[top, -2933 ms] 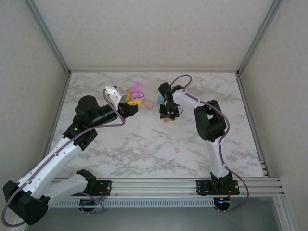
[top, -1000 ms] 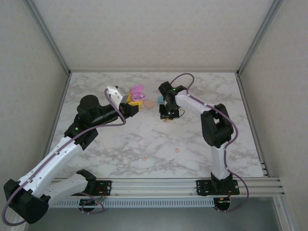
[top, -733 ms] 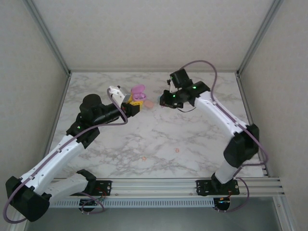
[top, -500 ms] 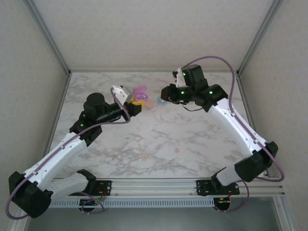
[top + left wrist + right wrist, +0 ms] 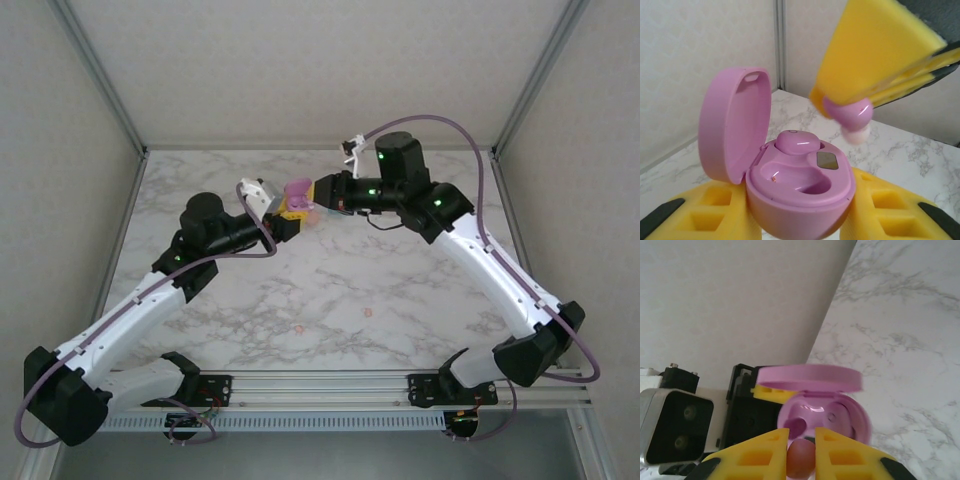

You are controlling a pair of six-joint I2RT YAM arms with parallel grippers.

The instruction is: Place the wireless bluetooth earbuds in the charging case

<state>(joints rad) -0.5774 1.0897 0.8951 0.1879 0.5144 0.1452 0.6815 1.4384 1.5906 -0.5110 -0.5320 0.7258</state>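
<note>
- Earbuds in orange-pink [image 5: 367, 312] lay loose on the counter [image 5: 420, 280], well apart from both arms. At the far side, the left fingers [image 5: 283, 213] were clenched around the open purple charging case [image 5: 296, 190]. The right fingers [image 5: 322, 190] came in just beside it from the right.
- In the left wrist view, the right fingers [image 5: 875, 55] pinched a purple earbud [image 5: 847, 111] at their tips. It hung just above the case [image 5: 800, 200], up and to the right of the openings and not touching. One seated earbud [image 5: 792, 142] filled the far socket, while the near socket [image 5: 807, 181] was empty. The left fingers [image 5: 715, 200] pressed the case from both sides, and the lid [image 5: 735, 125] stood up.
- In the right wrist view, the purple earbud [image 5: 800, 459] sat clamped between the right fingers [image 5: 760, 455]. The case [image 5: 840, 415] lay just beyond the tips under its raised lid [image 5: 810, 377].
- The step in hand looked like seating the second purple earbud. The next move would call for lowering it squarely over the empty socket, clear of the seated earbud and the lid. Only then should the right fingers let go, while the left ones kept the case steady.
</note>
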